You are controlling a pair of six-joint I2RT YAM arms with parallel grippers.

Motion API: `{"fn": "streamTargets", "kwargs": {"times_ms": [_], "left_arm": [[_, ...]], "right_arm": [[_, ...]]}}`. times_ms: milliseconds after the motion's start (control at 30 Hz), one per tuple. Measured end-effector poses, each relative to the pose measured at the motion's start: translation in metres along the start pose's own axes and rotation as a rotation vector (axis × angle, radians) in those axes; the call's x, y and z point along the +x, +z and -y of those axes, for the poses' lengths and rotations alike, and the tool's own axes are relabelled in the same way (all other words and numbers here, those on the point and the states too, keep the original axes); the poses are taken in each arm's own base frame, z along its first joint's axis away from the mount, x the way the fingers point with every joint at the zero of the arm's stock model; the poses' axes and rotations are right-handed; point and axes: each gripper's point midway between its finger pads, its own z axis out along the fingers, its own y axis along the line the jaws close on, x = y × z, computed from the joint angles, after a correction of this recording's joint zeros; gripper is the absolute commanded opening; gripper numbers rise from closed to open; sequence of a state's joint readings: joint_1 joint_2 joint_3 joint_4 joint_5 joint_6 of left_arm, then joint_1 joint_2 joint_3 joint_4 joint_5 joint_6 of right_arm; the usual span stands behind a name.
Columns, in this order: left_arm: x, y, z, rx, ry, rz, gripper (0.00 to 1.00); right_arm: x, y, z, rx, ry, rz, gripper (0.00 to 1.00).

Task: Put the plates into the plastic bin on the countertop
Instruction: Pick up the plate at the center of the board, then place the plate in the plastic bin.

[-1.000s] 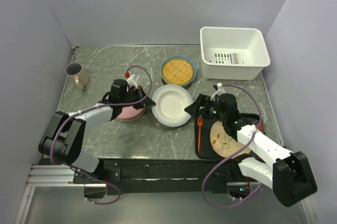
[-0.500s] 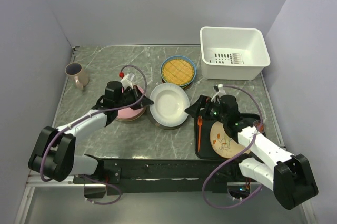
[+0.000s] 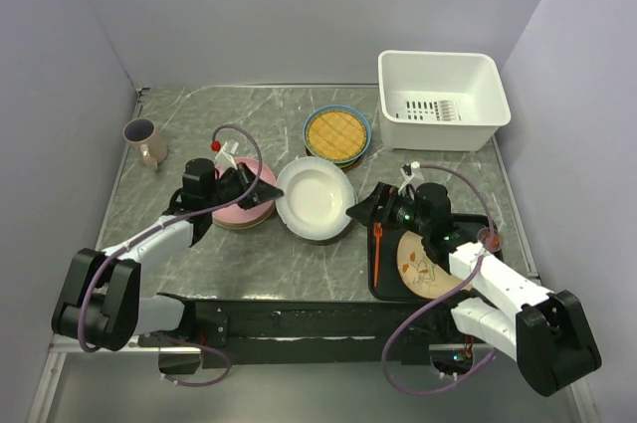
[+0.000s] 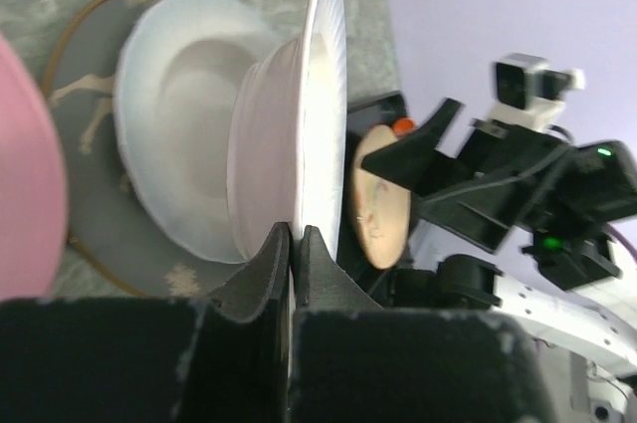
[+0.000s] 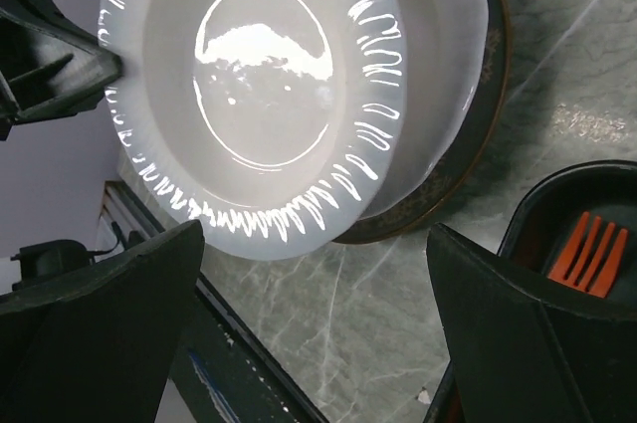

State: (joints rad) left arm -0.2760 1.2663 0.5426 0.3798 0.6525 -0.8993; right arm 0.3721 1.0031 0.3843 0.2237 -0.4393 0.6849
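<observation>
The left gripper (image 4: 296, 236) is clenched on the rim of the white fluted plate (image 3: 315, 197), which stands tilted on edge just beyond its fingertips. The plate's hollow face is turned toward the right gripper (image 5: 317, 328) (jaws spread wide, grasping nothing). The plastic bin (image 3: 468, 130) sits on the worktop (image 3: 189, 114) well beyond the right gripper, so the right arm is nearer; a handover looks likely.

In the top view, the left arm's wrist has drawn back toward the left of the frame. The left gripper (image 3: 270, 195), pinching the white fluted plate (image 3: 317, 198), has carried it slightly higher and leftward.
</observation>
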Motion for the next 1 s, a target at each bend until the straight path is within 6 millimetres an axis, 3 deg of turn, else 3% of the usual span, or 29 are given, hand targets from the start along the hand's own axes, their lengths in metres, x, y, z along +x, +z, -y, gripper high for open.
{"fn": "streamTargets", "kwargs": {"times_ms": [300, 500, 700, 900, 933, 1000], "left_arm": [[-0.01, -0.012, 0.047, 0.184, 0.036, 0.012, 0.01], [-0.005, -0.014, 0.052, 0.216, 0.028, -0.01, 0.01], [0.0, -0.016, 0.051, 0.228, 0.018, -0.02, 0.01], [0.003, -0.017, 0.05, 0.233, 0.013, -0.025, 0.01], [0.003, -0.017, 0.051, 0.237, 0.015, -0.026, 0.01], [0.003, -0.017, 0.052, 0.243, 0.02, -0.027, 0.01]], "right_arm": [[0.007, 0.001, -0.007, -0.065, 0.033, -0.017, 1.0], [0.007, -0.001, -0.015, -0.127, 0.057, -0.008, 0.99], [-0.001, -0.001, -0.031, -0.2, 0.068, 0.016, 0.91], [0.0, 0.003, -0.034, -0.233, 0.1, 0.004, 0.72], [0.0, 0.003, -0.034, -0.237, 0.104, 0.001, 0.57], [0.001, 0.004, -0.034, -0.242, 0.119, -0.006, 0.38]]}}
